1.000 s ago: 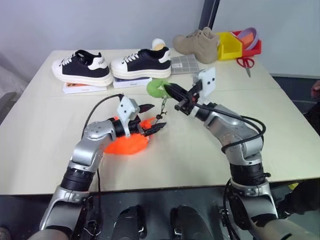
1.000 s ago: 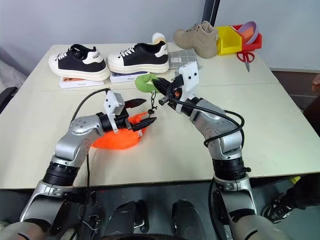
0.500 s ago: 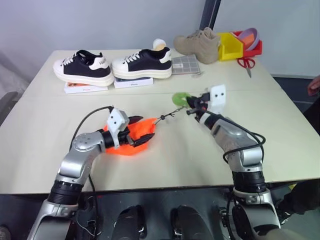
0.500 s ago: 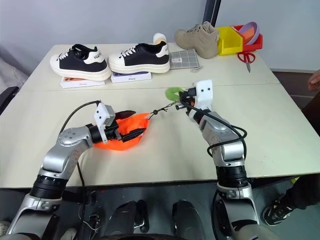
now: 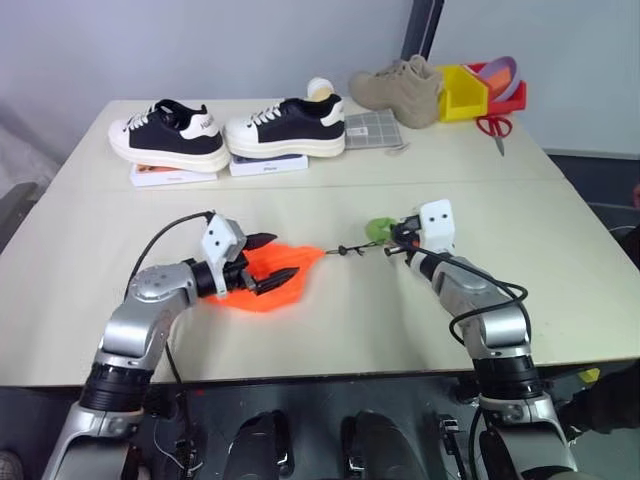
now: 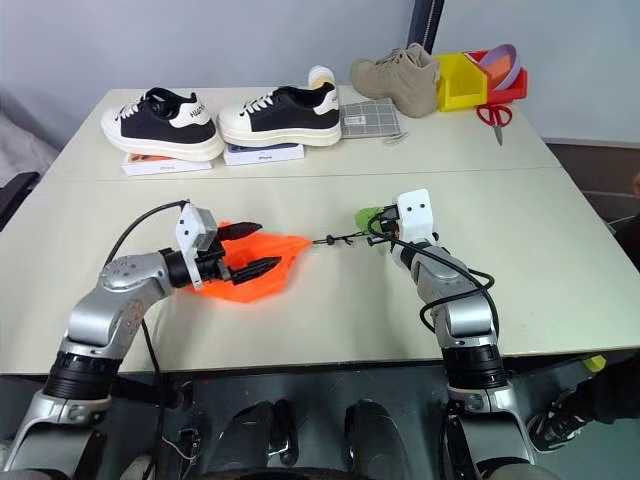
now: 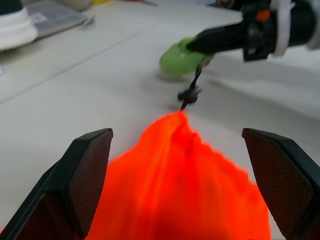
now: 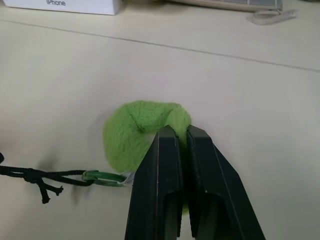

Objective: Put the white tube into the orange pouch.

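Tension matters now: with our right gripper [image 6: 378, 226] pinching the green tag [image 8: 142, 131], we keep the cord [image 6: 335, 239] taut while the left gripper's [image 6: 247, 249] spread jaws straddle the orange pouch [image 6: 255, 272].

Robot lab: bare beige table [image 5: 90, 250], plain wall, staged sneakers [image 5: 285, 124], sorting bins [image 5: 462, 90].

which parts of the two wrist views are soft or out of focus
Left wrist view: the orange pouch up close is blurred, and so is the green tag behind it. Right wrist view: the green tag and the black cord look sharp.
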Available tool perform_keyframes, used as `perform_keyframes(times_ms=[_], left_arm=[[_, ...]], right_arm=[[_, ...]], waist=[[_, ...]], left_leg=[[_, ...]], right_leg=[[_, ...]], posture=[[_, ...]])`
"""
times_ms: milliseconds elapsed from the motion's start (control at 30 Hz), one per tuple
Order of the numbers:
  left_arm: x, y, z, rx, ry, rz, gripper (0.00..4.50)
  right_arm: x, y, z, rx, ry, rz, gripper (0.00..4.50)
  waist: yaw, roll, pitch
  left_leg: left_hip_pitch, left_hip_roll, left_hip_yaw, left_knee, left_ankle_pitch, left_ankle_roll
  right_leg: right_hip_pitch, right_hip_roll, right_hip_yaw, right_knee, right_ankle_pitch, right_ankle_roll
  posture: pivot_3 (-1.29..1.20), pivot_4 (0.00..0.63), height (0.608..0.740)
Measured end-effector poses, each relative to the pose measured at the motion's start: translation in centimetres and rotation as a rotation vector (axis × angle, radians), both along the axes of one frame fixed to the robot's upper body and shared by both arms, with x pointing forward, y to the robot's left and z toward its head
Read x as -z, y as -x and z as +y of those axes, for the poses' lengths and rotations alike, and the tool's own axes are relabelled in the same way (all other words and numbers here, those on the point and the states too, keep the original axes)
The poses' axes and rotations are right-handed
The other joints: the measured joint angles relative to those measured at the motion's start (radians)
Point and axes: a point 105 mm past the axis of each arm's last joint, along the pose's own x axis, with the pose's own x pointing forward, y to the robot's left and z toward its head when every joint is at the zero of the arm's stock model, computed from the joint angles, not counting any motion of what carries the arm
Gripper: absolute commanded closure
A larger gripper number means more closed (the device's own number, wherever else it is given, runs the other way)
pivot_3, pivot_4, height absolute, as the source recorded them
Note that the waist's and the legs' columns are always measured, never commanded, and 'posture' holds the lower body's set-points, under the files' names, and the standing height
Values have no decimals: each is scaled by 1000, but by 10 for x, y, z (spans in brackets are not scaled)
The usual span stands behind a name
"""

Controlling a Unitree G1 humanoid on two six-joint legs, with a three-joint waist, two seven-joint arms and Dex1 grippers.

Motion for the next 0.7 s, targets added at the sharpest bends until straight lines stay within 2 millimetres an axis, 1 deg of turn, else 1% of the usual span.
perform_keyframes(times_ms=[133,200,233,300,400,500,700], left_arm=[[-13,-17,-25,107,24,19,79],[-14,-26,-35,155,30,60,79],[-13,-29,-36,167,27,75,79],[-7,-37,-42,203,1,123,79],[1,-38,-50,261,-28,166,79],[7,-41,-55,307,-64,178,79],[9,-43,-63,345,-70,179,79]], right_arm=[[-11,-1,5,-32,-9,-52,4500],[-17,0,7,-46,-11,-83,4500],[-21,1,9,-55,-12,-100,4500],[-28,2,9,-63,-14,-130,4500],[-41,6,13,-89,-21,-179,4500],[-58,13,19,-129,-27,-246,4500],[-73,22,27,-179,-29,-303,4500]], waist=[[2,0,0],[1,0,0],[-1,0,0],[-2,0,0],[-4,0,0],[-3,0,0],[-3,0,0]], left_leg=[[0,0,0,1,0,0],[0,0,0,1,0,0],[0,0,0,1,0,0],[0,-1,0,1,0,0],[0,0,0,1,0,0],[0,0,0,2,0,0],[-1,0,-1,3,0,0]], right_leg=[[1,1,-1,0,0,0],[0,1,-1,1,0,1],[0,2,-1,1,0,1],[0,3,-1,1,0,1],[0,4,0,1,-1,1],[0,4,0,1,-1,1],[0,4,1,1,-1,1]], posture=[[0,150,740],[0,150,740],[0,150,740],[0,150,740],[0,150,740],[0,150,740],[0,150,740]])
